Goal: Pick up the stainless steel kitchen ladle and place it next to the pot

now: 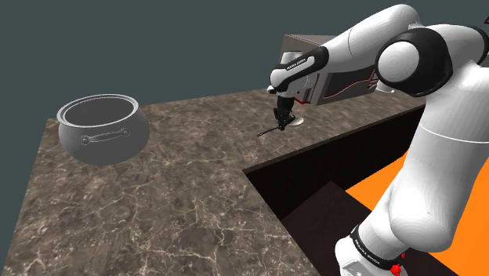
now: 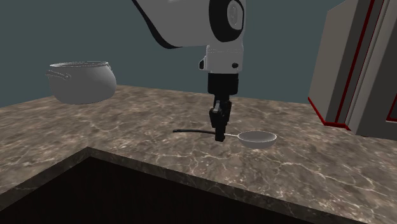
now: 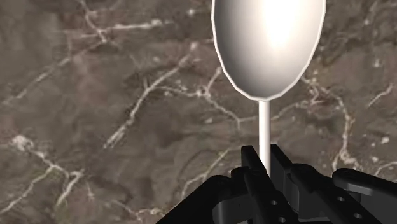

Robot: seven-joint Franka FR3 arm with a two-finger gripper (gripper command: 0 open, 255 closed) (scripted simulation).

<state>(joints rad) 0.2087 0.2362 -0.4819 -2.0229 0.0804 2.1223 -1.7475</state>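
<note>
Grips the ladle by its thin handle with the gripper — fingers almost together, pressed on the handle from both sides, just behind the bowl. Points straight down onto the counter. Seems to rest on the marble, or barely above it; cannot tell for sure. Lies with the long axis across the second exterior view: bowl to that view's right, dark handle end to its left. In the wrist view, runs straight away from the fingers, bowl at the far end. Must go to the pot — well apart, at the shoulder view's left, on the same counter. Probably asks for a lift, then a long carry toward the handle-end side. Bears small writing on the forearm and on a band near the base, too small for reading. No label seen on the grey box behind.
</note>
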